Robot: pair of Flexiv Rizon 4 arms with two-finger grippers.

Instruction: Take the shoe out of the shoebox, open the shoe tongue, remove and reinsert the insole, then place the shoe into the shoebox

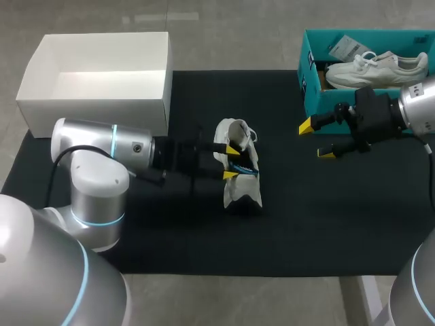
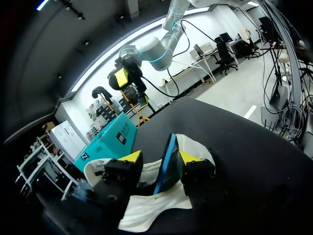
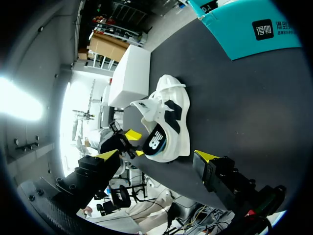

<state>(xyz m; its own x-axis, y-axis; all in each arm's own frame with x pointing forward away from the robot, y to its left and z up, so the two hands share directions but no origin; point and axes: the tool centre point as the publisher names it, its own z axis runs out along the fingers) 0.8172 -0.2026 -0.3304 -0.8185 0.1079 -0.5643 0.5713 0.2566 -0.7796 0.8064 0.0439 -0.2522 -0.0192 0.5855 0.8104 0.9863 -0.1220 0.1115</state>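
A white shoe (image 1: pixel 239 192) is standing on its sole in the middle of the black mat (image 1: pixel 306 224) that is covering the counter, with its opening facing up. The left gripper (image 1: pixel 233 161) is reaching in from the left and closing around the insole at that opening. Its fingers are standing partly apart, one on each side of the insole. In the left wrist view a blue-edged strip (image 2: pixel 167 161) is standing upright between them, probably the insole's edge, and it is pressing against one finger. White upper is showing outside both yellow tips.

The right gripper (image 1: pixel 318 140) is hovering to the right of the shoe, well apart from it and just near of the teal shoebox (image 1: pixel 311 92). Its fingers are spread wide and holding nothing. From its wrist view the shoe (image 3: pixel 178 122) is lying ahead of the open fingers, and a dark insole (image 3: pixel 155 140) is showing in the opening, where the left gripper's yellow tips are sitting.

The shoebox is standing at the far right, its front corner resting on the mat's far edge — a second white shoe (image 1: pixel 377 68) is lying inside it. A white box (image 1: pixel 95 102) is sitting open at the far left, just beyond the left arm.
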